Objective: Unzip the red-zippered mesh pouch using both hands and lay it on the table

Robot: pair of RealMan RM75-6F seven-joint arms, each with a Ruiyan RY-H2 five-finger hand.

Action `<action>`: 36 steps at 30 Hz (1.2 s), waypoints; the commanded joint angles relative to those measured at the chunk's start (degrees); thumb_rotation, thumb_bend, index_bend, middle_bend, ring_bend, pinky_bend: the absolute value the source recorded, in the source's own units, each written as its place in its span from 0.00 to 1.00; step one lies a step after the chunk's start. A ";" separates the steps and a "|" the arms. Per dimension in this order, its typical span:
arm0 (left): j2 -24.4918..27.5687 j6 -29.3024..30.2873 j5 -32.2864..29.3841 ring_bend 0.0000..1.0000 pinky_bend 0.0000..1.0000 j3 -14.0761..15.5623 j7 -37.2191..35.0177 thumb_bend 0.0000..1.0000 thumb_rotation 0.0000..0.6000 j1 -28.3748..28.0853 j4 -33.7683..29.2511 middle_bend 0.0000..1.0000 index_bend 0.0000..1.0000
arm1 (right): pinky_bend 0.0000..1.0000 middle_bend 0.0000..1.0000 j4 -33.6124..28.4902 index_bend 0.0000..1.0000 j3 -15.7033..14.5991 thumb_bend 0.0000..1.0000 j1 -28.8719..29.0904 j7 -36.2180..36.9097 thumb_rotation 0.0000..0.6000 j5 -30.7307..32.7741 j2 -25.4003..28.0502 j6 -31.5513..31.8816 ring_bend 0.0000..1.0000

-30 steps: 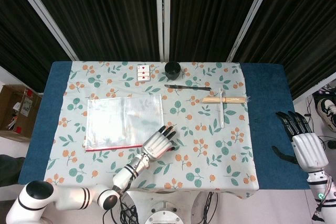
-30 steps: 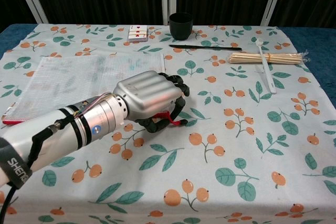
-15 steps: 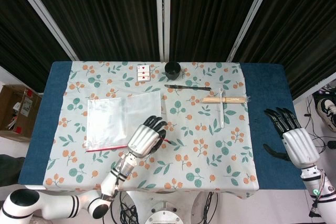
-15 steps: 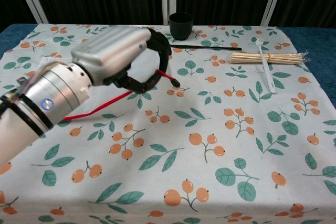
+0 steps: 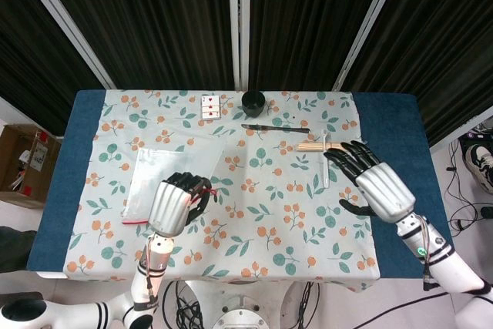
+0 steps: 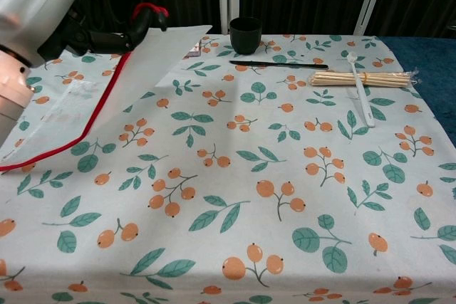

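Over the left half of the flowered tablecloth (image 5: 293, 213), the white-and-black left hand (image 5: 176, 202) has the translucent mesh pouch with the red zipper (image 5: 158, 179) lifted by one corner. From the chest view its fingers are curled tight around the red zipper pull (image 6: 146, 11), and the pouch hangs slanted from that grip, its red-edged side running down to the far corner, which looks to rest on the cloth. The white-and-black right hand (image 5: 370, 182) hovers over the right side of the table with its fingers spread and nothing in them, well apart from the pouch, above the white plastic spoon (image 5: 326, 161) and near the bundle of wooden skewers (image 5: 331, 146).

As I read it, the step in hand is bringing that second hand across to anchor the pouch. To do it well, the right hand should take the fabric just beside the pull, at the end of the zipper, not the loose mesh lower down; otherwise the whole thing will simply swing along. The pull should then travel straight along the red line, keeping the edge taut. Thin mesh bunches easily, so a slow, even draw seems wisest.

At the far edge, the black cup (image 5: 253, 102), the playing cards (image 5: 209, 106) and the dark thin stick (image 5: 273, 128) sit out of the way.
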 commanded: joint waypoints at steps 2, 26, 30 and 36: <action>-0.38 1.19 1.35 0.70 0.71 -0.42 1.82 0.46 1.00 0.87 0.78 0.79 0.70 | 0.00 0.09 -3.82 0.10 4.55 0.15 9.07 -6.02 1.00 6.88 -0.27 -11.01 0.00; -0.66 3.00 4.48 0.71 0.70 -2.26 2.93 0.45 1.00 2.67 1.40 0.81 0.71 | 0.00 0.12 10.95 0.26 10.59 0.18 34.09 -10.12 1.00 27.58 -23.81 -28.71 0.00; -0.55 2.76 4.45 0.71 0.70 -2.55 2.74 0.46 1.00 2.80 1.19 0.81 0.71 | 0.00 0.12 13.03 0.27 11.41 0.20 35.20 -5.67 1.00 26.49 -25.45 -29.54 0.00; -0.40 2.50 4.48 0.71 0.70 -2.71 2.48 0.45 1.00 3.07 1.11 0.81 0.72 | 0.00 0.13 15.19 0.28 11.60 0.21 36.08 0.27 1.00 23.32 -27.05 -29.94 0.00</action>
